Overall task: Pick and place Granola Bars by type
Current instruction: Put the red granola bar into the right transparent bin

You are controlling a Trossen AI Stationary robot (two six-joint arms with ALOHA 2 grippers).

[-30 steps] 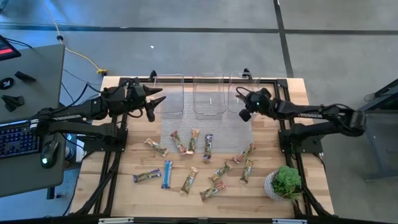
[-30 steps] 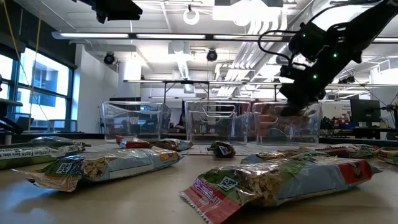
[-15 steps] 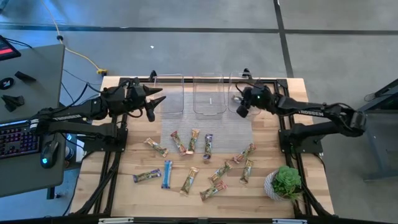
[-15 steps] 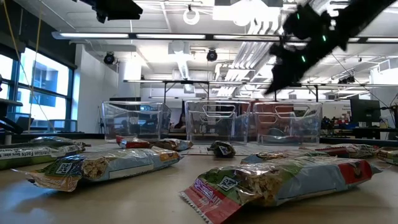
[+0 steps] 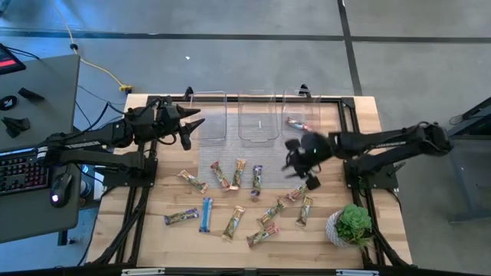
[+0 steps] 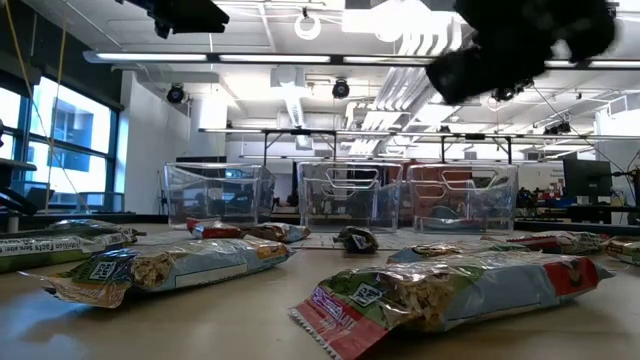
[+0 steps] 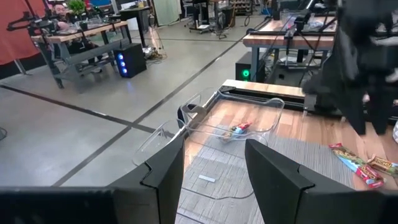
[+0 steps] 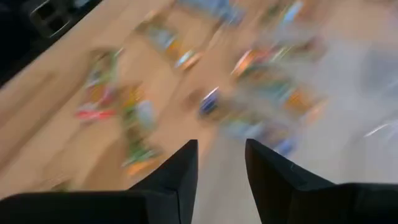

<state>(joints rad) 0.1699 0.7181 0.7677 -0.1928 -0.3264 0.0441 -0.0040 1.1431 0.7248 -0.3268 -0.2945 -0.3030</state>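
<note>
Several wrapped granola bars lie flat on the table and on the grey mat (image 5: 230, 153), among them a purple one (image 5: 257, 180), a blue one (image 5: 206, 214) and a tan one (image 5: 234, 221). One red bar (image 5: 298, 123) lies on the floor of the right clear bin (image 5: 307, 100); it also shows in the left wrist view (image 7: 239, 129). My right gripper (image 5: 294, 159) is blurred, open and empty above the mat's right edge; its fingers also show apart in its own wrist view (image 8: 221, 146). My left gripper (image 5: 189, 127) waits open and empty beside the left bin (image 5: 209, 115).
Three clear bins stand in a row at the table's far edge; the middle bin (image 5: 257, 115) holds a small white scrap. A green potted plant (image 5: 351, 225) stands at the near right corner. A desk with a keyboard (image 5: 15, 172) is left of the table.
My right gripper has risen from the right bin and swung fast toward the table's near edge, over the mat's right edge. A red bar now shows lying in the right bin where the gripper was.
</note>
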